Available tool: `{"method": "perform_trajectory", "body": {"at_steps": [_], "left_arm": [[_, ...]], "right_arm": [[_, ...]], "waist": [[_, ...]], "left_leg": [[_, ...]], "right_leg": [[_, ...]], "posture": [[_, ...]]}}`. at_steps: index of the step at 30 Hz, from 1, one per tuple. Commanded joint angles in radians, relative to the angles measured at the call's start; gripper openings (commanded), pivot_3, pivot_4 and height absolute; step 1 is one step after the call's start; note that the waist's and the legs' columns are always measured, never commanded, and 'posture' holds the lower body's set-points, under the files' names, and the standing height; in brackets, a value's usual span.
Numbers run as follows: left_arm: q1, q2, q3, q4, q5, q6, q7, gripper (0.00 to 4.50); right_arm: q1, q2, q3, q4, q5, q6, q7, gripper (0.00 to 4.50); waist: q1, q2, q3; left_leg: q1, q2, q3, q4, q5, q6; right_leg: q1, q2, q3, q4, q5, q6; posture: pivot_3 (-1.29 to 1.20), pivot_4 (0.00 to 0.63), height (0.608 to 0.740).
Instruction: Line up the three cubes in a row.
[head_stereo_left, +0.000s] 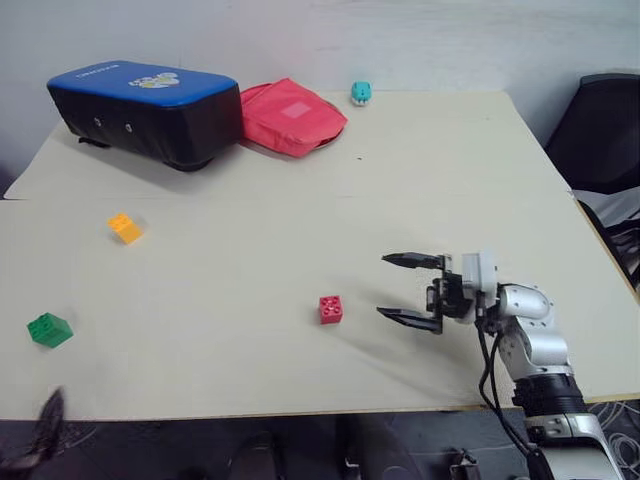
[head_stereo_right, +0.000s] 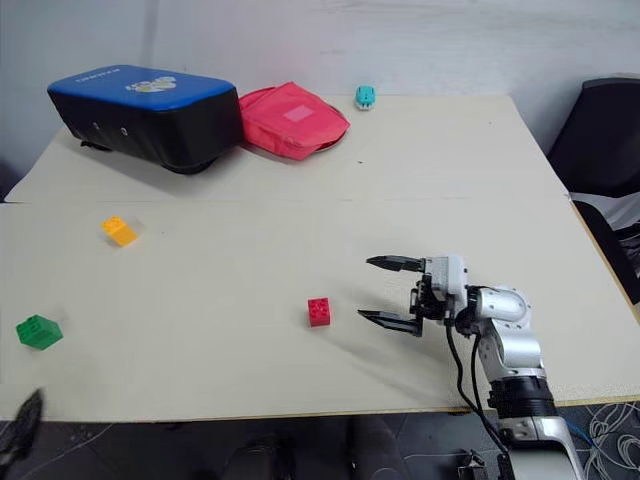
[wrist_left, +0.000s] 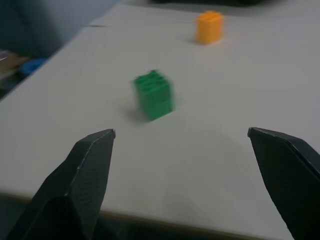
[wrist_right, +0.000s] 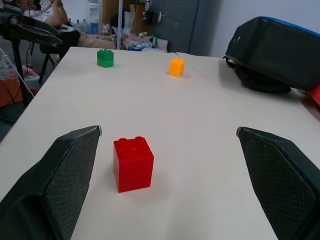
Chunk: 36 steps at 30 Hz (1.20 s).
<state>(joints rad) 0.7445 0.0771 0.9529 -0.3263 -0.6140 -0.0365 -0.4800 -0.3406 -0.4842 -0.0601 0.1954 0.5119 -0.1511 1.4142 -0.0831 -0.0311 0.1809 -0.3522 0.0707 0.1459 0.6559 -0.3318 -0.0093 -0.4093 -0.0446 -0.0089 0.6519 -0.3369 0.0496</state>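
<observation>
Three studded cubes lie apart on the beige table (head_stereo_left: 420, 180). The red cube (head_stereo_left: 331, 309) sits near the front middle, the green cube (head_stereo_left: 49, 329) near the front left edge, and the orange-yellow cube (head_stereo_left: 125, 227) is farther back on the left. My right gripper (head_stereo_left: 408, 290) is open, pointing left, a short way to the right of the red cube (wrist_right: 132, 163) and apart from it. My left gripper (wrist_left: 181, 132) is open at the table's front left edge, with the green cube (wrist_left: 154, 94) a little ahead of its fingertips and the orange-yellow cube (wrist_left: 209, 27) beyond.
A blue and black bag (head_stereo_left: 145, 108) and a red pouch (head_stereo_left: 290, 115) lie at the back left. A small teal object (head_stereo_left: 361, 93) sits at the far edge. A black chair (head_stereo_left: 605, 130) stands beyond the table's right side.
</observation>
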Motion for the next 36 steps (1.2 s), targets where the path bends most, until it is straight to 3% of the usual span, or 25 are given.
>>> {"method": "perform_trajectory", "body": {"at_steps": [1,5,9,13,15,21,32,36], "left_arm": [[0.036,-0.038,0.065,0.037,-0.058,-0.041,0.054,4.5],[-0.045,-0.041,0.008,-0.079,-0.113,0.005,0.164,4.5],[-0.224,-0.034,-0.06,-0.211,-0.104,0.098,0.455,4.5],[-0.37,0.03,-0.155,-0.228,0.002,0.247,0.643,4.5],[-0.432,0.038,-0.156,-0.211,-0.015,0.292,0.726,4.5],[-0.591,0.135,-0.197,-0.08,0.083,0.376,0.811,4.5],[-0.702,0.176,-0.254,0.075,0.133,0.42,0.782,4.5],[-0.695,0.171,-0.249,0.07,0.145,0.411,0.782,3.61]], "right_arm": [[0.036,-0.023,-0.043,-0.024,0.037,-0.017,0.025,4.46],[0.037,0.001,-0.037,-0.041,0.041,-0.031,0.014,4.46],[0.02,0.031,-0.023,-0.04,0.035,-0.059,0.015,4.46],[0.01,0.047,0.0,-0.057,0.036,-0.046,0.012,4.46],[0.007,0.051,0.01,-0.067,0.039,-0.035,0.011,4.46],[-0.006,0.087,0.043,-0.155,0.051,0.002,-0.035,4.46],[-0.008,0.11,0.061,-0.246,0.054,0.052,-0.106,4.46],[0.002,0.112,0.065,-0.256,0.053,0.055,-0.115,4.5]], "waist": [[0.002,-0.003,0.0],[0.018,-0.004,0.0],[0.031,-0.004,-0.001],[0.03,-0.004,-0.001],[0.025,-0.004,-0.001],[0.03,-0.004,-0.001],[0.041,-0.005,-0.001],[0.047,-0.005,-0.001]], "left_leg": [[0.0,0.0,0.0,0.0,0.0,0.0],[0.0,0.0,-0.002,0.003,-0.001,0.001],[0.0,0.0,-0.002,0.003,-0.001,0.001],[0.0,0.0,-0.002,0.004,0.002,-0.004],[0.0,0.001,-0.001,0.005,0.003,-0.005],[0.0,0.002,0.0,0.006,0.004,-0.008],[0.0,0.002,0.0,0.007,0.004,-0.008],[0.0,0.002,0.0,0.007,0.004,-0.008]], "right_leg": [[0.001,0.0,0.0,0.0,0.0,0.0],[0.002,0.0,-0.001,0.001,0.0,0.0],[0.003,0.0,0.0,0.001,0.001,0.001],[0.002,0.0,0.0,0.002,0.001,0.002],[0.002,0.001,0.0,0.003,0.001,0.002],[0.001,0.002,0.0,0.005,0.001,0.001],[0.0,0.001,0.0,0.006,0.001,0.001],[0.0,0.001,0.0,0.006,0.001,0.001]], "posture": [[0.0,0.15,0.74],[0.0,0.15,0.74],[0.0,0.15,0.74],[0.0,0.15,0.74],[0.0,0.15,0.74],[0.0,0.15,0.74],[0.0,0.15,0.74],[0.0,0.15,0.74]]}}
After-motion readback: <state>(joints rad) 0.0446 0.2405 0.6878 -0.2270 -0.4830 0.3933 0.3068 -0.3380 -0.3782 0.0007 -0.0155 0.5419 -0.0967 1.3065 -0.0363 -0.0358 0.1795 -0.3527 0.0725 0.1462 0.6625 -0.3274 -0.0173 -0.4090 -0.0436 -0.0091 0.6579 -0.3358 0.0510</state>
